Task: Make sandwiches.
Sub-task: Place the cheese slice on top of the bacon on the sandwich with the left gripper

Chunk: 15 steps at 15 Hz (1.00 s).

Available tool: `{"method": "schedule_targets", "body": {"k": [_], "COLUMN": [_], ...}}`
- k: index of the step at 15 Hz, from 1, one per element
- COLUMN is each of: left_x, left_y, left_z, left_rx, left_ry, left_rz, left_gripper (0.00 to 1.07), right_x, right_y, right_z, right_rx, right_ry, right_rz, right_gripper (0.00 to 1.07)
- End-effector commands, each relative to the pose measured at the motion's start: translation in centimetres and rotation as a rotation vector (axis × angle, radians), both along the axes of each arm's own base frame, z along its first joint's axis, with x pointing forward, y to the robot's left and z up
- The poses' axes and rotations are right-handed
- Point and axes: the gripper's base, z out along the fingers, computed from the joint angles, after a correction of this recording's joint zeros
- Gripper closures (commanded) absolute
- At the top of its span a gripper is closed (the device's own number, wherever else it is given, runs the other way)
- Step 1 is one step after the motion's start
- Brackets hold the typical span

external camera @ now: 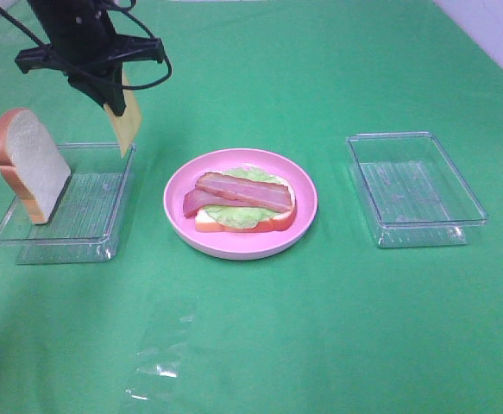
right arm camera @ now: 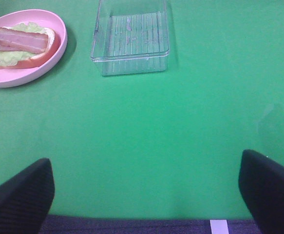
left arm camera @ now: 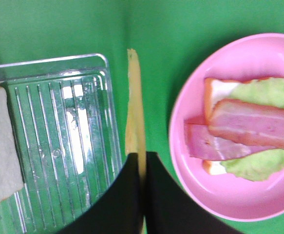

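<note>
On the pink plate [external camera: 182, 220] lies a bread slice [external camera: 206, 222] topped with green lettuce [external camera: 234, 216] and two bacon strips [external camera: 244, 195]. My left gripper [external camera: 111, 102] hangs above the gap between the left tray and the plate, shut on a thin yellow cheese square [external camera: 127, 121] that dangles edge-down. In the left wrist view the cheese [left arm camera: 134, 112] runs out from between the shut black fingers [left arm camera: 122, 195]. A second bread slice [external camera: 28, 168] leans upright in the left tray [external camera: 87, 220]. My right gripper [right arm camera: 146, 195] stands open over bare cloth.
A clear empty tray [external camera: 415, 185] sits right of the plate. A crumpled clear plastic film [external camera: 160, 354] lies on the green cloth near the front. The cloth's white edge shows at the far right corner [external camera: 493, 34].
</note>
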Motion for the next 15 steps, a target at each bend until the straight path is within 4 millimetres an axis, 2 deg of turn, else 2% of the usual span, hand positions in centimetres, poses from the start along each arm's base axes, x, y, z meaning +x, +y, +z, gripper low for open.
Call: {"method": "schedule_targets", "body": {"k": [1,3,4,5,8,9,10,11,15], "left_x": [-2.1,-2.8,-3.1,-3.1,-2.9,-2.3,-2.1,-2.0,-1.9], "left_y": [-0.8,-1.9,-3.1,-3.8,-6.5,-7.8,-8.3,-8.5,-10.8], "left_z": [3.0,3.9,4.3,4.2,3.6,2.4,1.3,0.9,-3.4], "left_rx": [-0.066,-0.138,-0.224,-0.251,-0.507,-0.591,-0.601,-0.601,-0.569], "left_ry": [0.049,0.046,0.030,0.023,0.010,-0.006,0.005,0.009,0.048], "left_rz": [-0.053,-0.091,-0.163,-0.195,-0.335,-0.352,-0.364,-0.375,-0.422], "left_gripper": [1.07,1.07,1.07,1.07,1.07,1.07,1.07,1.07,1.07], "right_x": [-0.3,-0.3,-0.3,-0.3,-0.2,-0.2,-0.2,-0.2,-0.2], "right_y": [0.0,0.0,0.0,0.0,0.0,0.0,0.0,0.0,0.0], "right_z": [0.0,0.0,0.0,0.0,0.0,0.0,0.0,0.0,0.0], "right_rx": [-0.004,-0.004,-0.004,-0.004,-0.004,-0.004,-0.004,-0.004,0.000], "right_ry": [-0.031,-0.030,-0.030,-0.030,-0.026,-0.026,-0.025,-0.025,-0.025], "right_rz": [-0.002,-0.002,-0.002,-0.002,-0.002,-0.002,-0.002,-0.002,0.001], "right_gripper": [0.09,0.09,0.09,0.09,0.09,0.09,0.09,0.09,0.09]}}
